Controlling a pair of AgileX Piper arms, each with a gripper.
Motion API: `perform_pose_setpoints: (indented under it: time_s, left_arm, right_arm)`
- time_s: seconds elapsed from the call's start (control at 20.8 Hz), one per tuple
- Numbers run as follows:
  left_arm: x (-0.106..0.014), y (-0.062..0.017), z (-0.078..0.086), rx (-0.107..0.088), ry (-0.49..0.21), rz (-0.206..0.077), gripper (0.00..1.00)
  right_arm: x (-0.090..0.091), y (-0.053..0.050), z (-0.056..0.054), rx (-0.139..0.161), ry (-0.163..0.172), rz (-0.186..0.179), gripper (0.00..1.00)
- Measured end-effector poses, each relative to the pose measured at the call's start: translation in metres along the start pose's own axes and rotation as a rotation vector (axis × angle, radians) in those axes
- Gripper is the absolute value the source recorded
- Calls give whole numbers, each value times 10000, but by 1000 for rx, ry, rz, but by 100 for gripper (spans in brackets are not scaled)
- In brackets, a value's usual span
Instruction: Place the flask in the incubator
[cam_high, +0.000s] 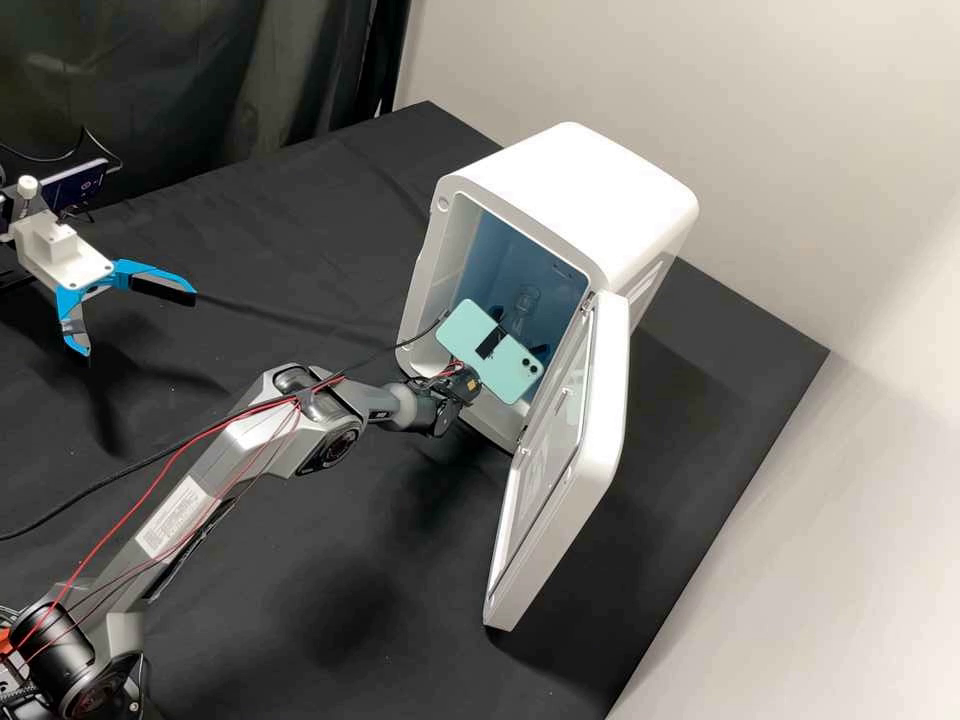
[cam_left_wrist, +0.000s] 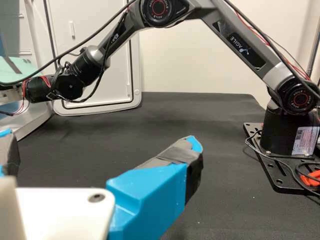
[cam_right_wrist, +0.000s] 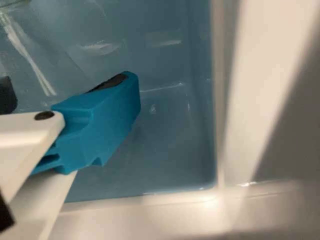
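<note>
Black cloth-covered bench, rig steady.

White boxy incubator with a pale blue chamber stands at the far side. Its white hinged door hangs wide open, close beside the reaching arm.

Dark grey right arm is stretched across the bench, its wrist through the opening. A mint-green flat slab on the wrist blocks my overhead look at the right jaws. From the wrist camera I can tell they are open, not gripping the glass.

Left jaws hover over the bench near the far corner, well apart from the incubator, spread wide and holding nothing.

Clear glass flask is inside the chamber and looks upright, just behind the slab. It shows as faint glass streaks in the right wrist view.

Risks as I read them:
- If I back out while the right jaws brush the flask, it gets dragged to the lip or tipped. Smooth chamber floor, light glass.
- The slab or wrist could clip the door edge or frame on retreat and jolt the box.
- The red and black cables along the arm could snag on the incubator's lower rim.
- The right jaws are open, so I'd just keep them clear of the flask.
</note>
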Motion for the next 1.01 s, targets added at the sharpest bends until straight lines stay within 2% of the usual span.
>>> perform_pose_setpoints:
  time_s: [0.38, 0.77, 1.01]
  left_arm:
    - [0, 0, 0, 0, 0, 0, 100]
    - [-9, 5, -24, -2, 15, 4, 100]
    - [-21, 28, -22, 8, 19, 17, 100]
  right_arm:
    - [0, -19, 40, 0, -33, -18, 100]
    - [-6, 24, 79, 0, -40, -12, 100]
    - [-7, 32, 86, -3, -41, -12, 100]
